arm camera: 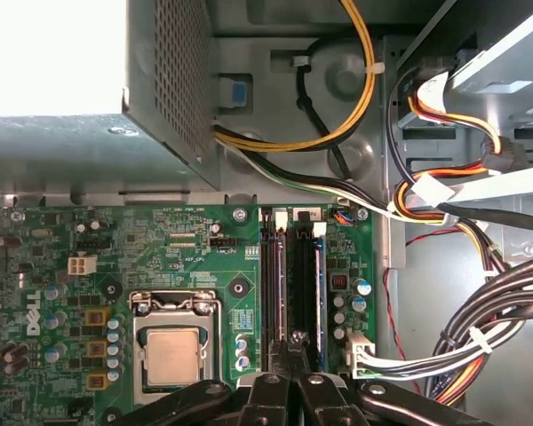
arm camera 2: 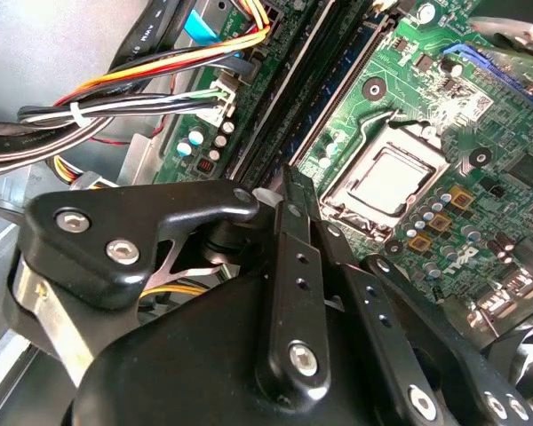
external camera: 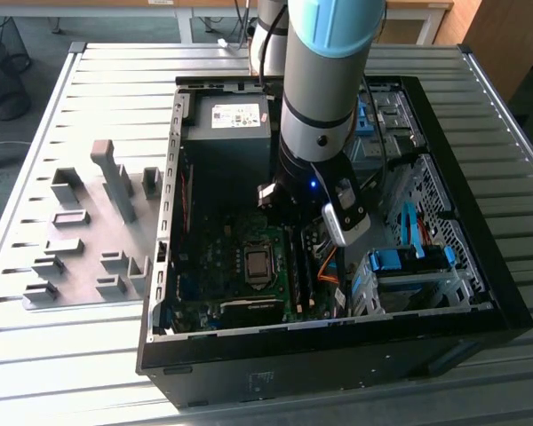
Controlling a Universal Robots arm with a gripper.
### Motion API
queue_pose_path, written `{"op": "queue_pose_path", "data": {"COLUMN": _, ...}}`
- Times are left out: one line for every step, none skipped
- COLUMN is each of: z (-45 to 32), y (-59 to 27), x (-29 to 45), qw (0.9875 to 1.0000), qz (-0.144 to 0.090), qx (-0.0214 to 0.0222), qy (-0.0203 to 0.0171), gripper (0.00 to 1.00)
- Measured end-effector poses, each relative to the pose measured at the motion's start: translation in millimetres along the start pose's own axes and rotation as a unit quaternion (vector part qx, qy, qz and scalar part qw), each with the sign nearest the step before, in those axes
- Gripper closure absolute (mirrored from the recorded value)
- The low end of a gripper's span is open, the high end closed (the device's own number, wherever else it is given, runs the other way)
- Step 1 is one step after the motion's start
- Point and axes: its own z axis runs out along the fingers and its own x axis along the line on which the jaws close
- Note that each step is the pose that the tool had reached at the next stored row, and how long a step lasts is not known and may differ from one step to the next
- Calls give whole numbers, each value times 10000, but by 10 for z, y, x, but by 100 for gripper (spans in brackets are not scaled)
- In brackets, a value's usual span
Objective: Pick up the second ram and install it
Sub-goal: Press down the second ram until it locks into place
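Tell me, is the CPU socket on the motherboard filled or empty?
Filled: in both wrist views a silver processor sits inside the socket frame on the green motherboard.

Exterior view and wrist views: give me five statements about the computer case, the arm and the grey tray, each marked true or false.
1. The gripper is down inside the open computer case. True.
2. The processor socket is covered by a cooling fan. False: its metal top lies bare.
3. The gripper is over the memory slots beside the processor socket. True.
4. The grey tray sits at the exterior view's right of the case. False: it is at the exterior view's left.
5. A bundle of coloured wires runs beside the green board. True.
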Motion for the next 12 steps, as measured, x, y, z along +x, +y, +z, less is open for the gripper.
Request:
{"op": "queue_pose_path", "data": {"z": 19, "y": -1, "x": 1, "qw": 10000, "qz": 0, "qx": -4, "qy": 0, "gripper": 90}}
{"op": "queue_pose_path", "data": {"z": 35, "y": -2, "x": 1, "qw": 10000, "qz": 0, "qx": -5, "qy": 0, "gripper": 90}}
{"op": "queue_pose_path", "data": {"z": 43, "y": -2, "x": 1, "qw": 10000, "qz": 1, "qx": -5, "qy": 0, "gripper": 90}}
{"op": "queue_pose_path", "data": {"z": 44, "y": -2, "x": 1, "qw": 10000, "qz": 0, "qx": -4, "qy": 0, "gripper": 90}}
{"op": "queue_pose_path", "data": {"z": 44, "y": -2, "x": 1, "qw": 10000, "qz": 0, "qx": -4, "qy": 1, "gripper": 90}}
{"op": "queue_pose_path", "data": {"z": 44, "y": -3, "x": 1, "qw": 10000, "qz": 0, "qx": -3, "qy": 1, "gripper": 90}}
{"op": "queue_pose_path", "data": {"z": 45, "y": -2, "x": 1, "qw": 10000, "qz": 0, "qx": -4, "qy": 0, "gripper": 90}}
{"op": "queue_pose_path", "data": {"z": 47, "y": -2, "x": 1, "qw": 10000, "qz": 0, "qx": -4, "qy": 0, "gripper": 90}}
{"op": "queue_pose_path", "data": {"z": 52, "y": -2, "x": 0, "qw": 10000, "qz": 0, "qx": -6, "qy": 0, "gripper": 90}}
{"op": "queue_pose_path", "data": {"z": 59, "y": -2, "x": 1, "qw": 10000, "qz": 0, "qx": -7, "qy": 0, "gripper": 90}}
{"op": "queue_pose_path", "data": {"z": 62, "y": -3, "x": 1, "qw": 10000, "qz": 0, "qx": -5, "qy": 0, "gripper": 90}}
{"op": "queue_pose_path", "data": {"z": 66, "y": -3, "x": 1, "qw": 10000, "qz": 0, "qx": -5, "qy": 0, "gripper": 90}}
